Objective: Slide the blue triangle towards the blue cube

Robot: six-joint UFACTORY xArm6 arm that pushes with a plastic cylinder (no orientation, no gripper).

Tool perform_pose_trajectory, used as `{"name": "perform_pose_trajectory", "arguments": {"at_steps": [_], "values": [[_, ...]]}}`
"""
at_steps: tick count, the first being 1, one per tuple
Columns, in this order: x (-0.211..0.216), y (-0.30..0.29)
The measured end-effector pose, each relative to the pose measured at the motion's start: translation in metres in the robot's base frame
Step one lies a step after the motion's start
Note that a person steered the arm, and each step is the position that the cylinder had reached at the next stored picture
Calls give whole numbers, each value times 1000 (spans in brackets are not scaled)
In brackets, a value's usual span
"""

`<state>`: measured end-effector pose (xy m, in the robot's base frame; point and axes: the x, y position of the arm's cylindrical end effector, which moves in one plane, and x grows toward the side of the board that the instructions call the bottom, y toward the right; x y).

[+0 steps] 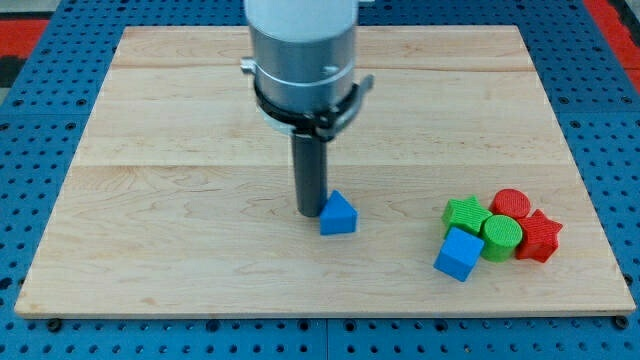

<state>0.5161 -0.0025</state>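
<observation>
1 wooden board (180, 150) carries everything, with a cluster of 5 blocks well off to the view's right of my tip (311, 212): blue cube (459, 254) nearest, then green star (466, 214), green cylinder (502, 237), red cylinder (513, 203) and red star (540, 236). My tip is a bare rod with nothing to open or shut, and it stands touching, or all but touching, the blue triangle (338, 214) on that block's left. The push looks just engaged, so next I judge a steady slide rightward and slightly toward the view's bottom.
</observation>
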Motion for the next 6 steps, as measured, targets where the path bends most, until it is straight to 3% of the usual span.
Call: {"name": "perform_pose_trajectory", "arguments": {"at_steps": [3, 4, 5, 6], "values": [[18, 18], [42, 10], [43, 10], [19, 10]]}}
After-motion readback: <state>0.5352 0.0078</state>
